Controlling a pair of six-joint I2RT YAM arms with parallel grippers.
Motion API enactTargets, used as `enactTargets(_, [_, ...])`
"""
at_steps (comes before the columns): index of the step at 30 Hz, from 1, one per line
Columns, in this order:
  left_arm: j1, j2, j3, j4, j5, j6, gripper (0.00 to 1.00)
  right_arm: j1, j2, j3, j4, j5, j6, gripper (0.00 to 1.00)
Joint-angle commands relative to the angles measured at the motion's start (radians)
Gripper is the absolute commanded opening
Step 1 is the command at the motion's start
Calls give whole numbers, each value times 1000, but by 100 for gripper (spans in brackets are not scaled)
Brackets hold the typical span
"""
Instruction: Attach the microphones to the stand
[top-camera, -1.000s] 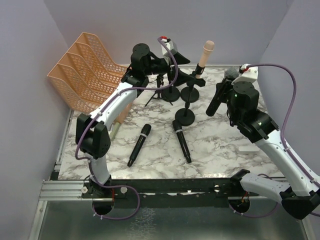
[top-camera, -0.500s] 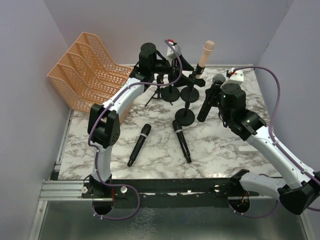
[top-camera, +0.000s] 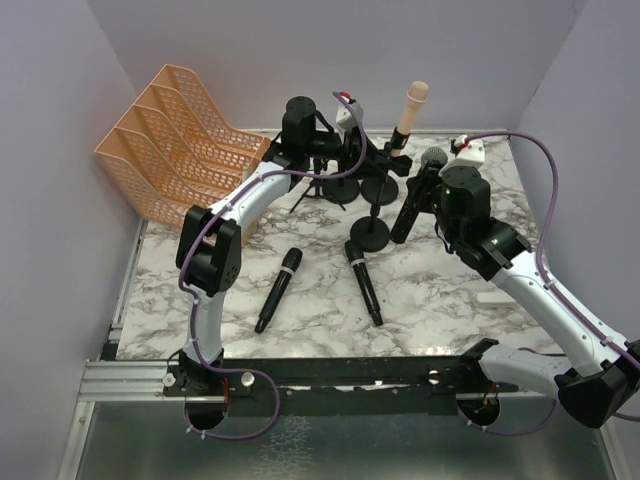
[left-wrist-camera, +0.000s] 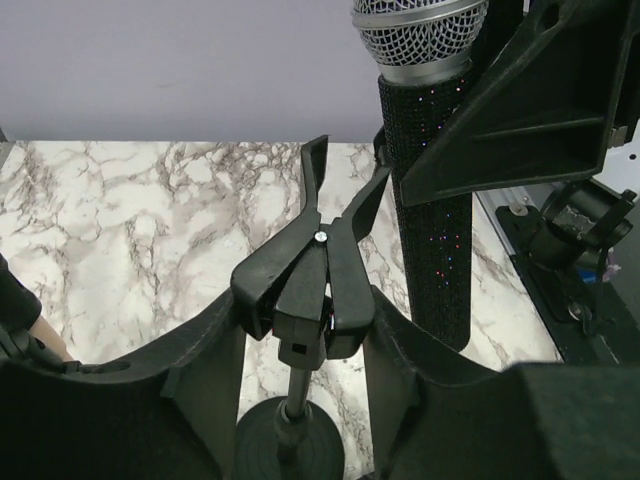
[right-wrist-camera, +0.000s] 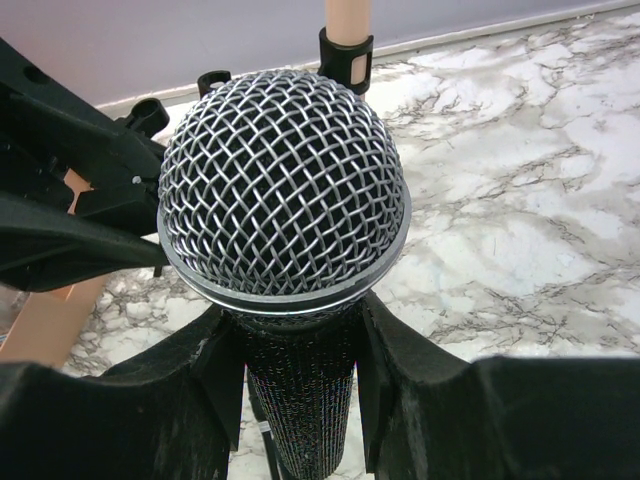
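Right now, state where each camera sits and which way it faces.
Top external: high behind the robot, looking down at the marble table; both arms show.
Left wrist: behind the left gripper, facing the stand clip; own fingers show.
Right wrist: behind the right gripper, looking down on the mesh-head microphone; own fingers show.
Shared: both wrist views show that microphone.

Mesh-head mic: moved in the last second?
Yes. In the top view the mesh-head mic, held in the right hand, has shifted left, from well right of the round stand base to close beside it.
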Motion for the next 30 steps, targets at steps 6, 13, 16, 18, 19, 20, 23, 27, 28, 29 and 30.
enactTargets(6, [-28, -106, -75, 41, -151, -41, 29, -8, 3, 13, 37, -9, 21, 9])
enactTargets(13, [-42, -162, -146, 56, -260, -65, 35, -9, 7, 21, 17, 27, 23, 9])
enactTargets(16, [-42, -155, -144, 60, -262, -64, 50, -13, 5, 21, 17, 37, 9, 9])
enactTargets(18, [-42, -144, -132, 63, -265, -62, 57, -17, 5, 18, 18, 40, 4, 9])
enactTargets(19, [-42, -138, -122, 64, -268, -61, 61, -18, 3, 17, 18, 40, 3, 9])
enactTargets(20, [-42, -131, -110, 66, -269, -60, 65, -19, 2, 14, 18, 39, 1, 9])
enactTargets(23, [-42, -109, -76, 73, -257, -51, 73, -21, -2, 2, 17, 41, 3, 9])
enactTargets(27, [-42, -94, -53, 81, -218, -34, 78, -28, -10, -8, 11, 53, 3, 9])
enactTargets(28, [-42, -92, -53, 85, -197, -29, 78, -30, -11, -9, 8, 57, 3, 9])
enactTargets(29, [-42, -90, -53, 90, -174, -26, 79, -32, -13, -11, 5, 61, 3, 9])
enactTargets(30, [-42, -89, -53, 93, -151, -22, 79, -36, -13, -11, 3, 65, 3, 9])
